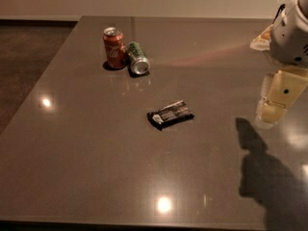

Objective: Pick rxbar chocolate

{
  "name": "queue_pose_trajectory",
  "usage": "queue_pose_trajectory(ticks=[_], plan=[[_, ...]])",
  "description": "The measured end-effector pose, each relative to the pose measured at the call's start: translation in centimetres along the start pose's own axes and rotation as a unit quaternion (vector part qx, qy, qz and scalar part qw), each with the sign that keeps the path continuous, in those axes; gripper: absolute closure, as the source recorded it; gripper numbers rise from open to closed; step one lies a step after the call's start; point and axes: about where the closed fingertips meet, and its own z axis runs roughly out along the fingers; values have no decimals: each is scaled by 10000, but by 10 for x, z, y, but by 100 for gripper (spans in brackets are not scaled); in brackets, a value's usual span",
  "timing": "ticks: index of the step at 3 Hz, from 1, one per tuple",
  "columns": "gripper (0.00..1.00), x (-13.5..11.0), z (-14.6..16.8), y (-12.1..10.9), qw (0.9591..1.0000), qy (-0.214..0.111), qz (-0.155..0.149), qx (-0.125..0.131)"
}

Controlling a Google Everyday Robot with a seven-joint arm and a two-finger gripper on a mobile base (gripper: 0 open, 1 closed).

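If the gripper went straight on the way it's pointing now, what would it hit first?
Probably the bare table: the gripper hangs near the right edge of the view, pointing down, while the rxbar chocolate lies off to its side, mid-table. Depth is unclear.
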Motion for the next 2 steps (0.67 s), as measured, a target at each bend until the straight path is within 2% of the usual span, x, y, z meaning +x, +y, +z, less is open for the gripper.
queue_pose_trajectory(ticks=[1, 2], plan=[[0, -18, 10, -4, 9995, -66, -257, -164], [0, -55, 46, -7, 9944, -200, -893, -520]])
